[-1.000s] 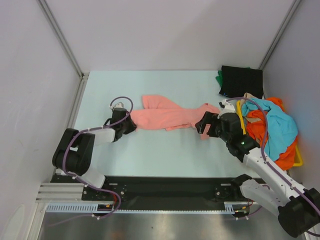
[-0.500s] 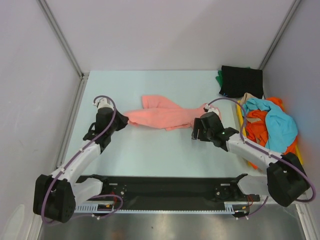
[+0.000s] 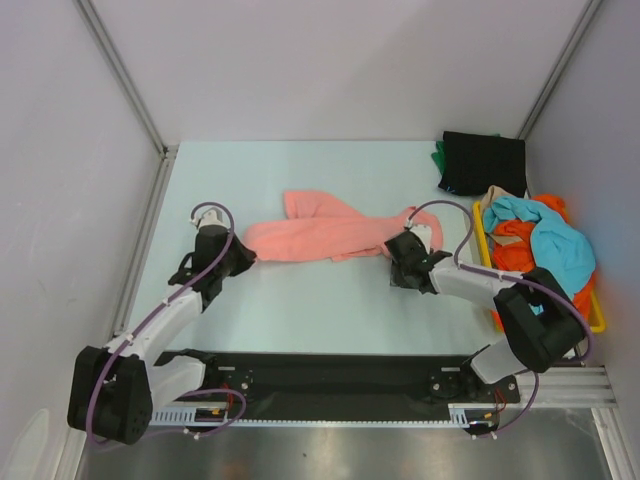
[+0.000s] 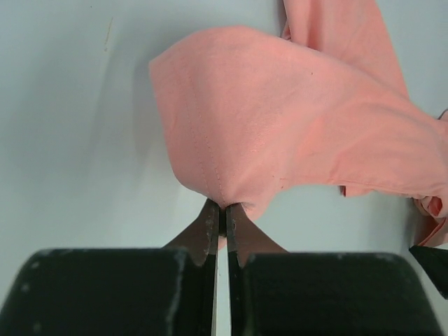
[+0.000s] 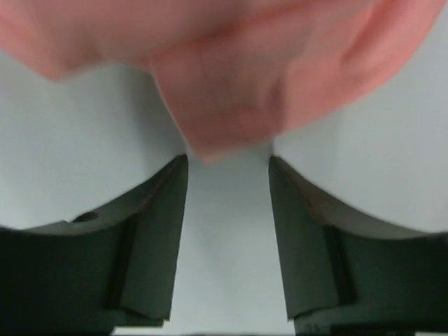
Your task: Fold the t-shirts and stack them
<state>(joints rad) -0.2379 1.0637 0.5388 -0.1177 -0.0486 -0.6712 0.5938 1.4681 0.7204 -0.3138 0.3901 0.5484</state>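
Currently the salmon pink t-shirt (image 3: 325, 232) lies bunched into a loose, rope-like strip on the table (image 3: 300, 310), strung between the two claws. On the left gripper (image 4: 219, 218) the jaws are pressed together on a small pinch of hemmed edge; the cloth fans out straight ahead of its tips and sags onto the table. On the right gripper (image 5: 227, 166) the jaws stand partly spread with nothing clamped. A rounded tip of the shirt sits just ahead of and between its fingertips; the wrist view is blurred, but the cloth looks short of the pads. Judgement on handling: thin knit, light, limp, no stiffness. It will drape from whichever point is lifted, and the rest will drag and twist. A doubled hem should hold well; a single layer may slip out. Best hold for the right claw is the edge directly in front, taken deep. A turquoise shirt (image 3: 555, 240) and an orange shirt (image 3: 512, 246) are heaped in the yellow tray (image 3: 598, 322), outboard of the right claw; a folded black shirt (image 3: 485, 162) lies beyond it.
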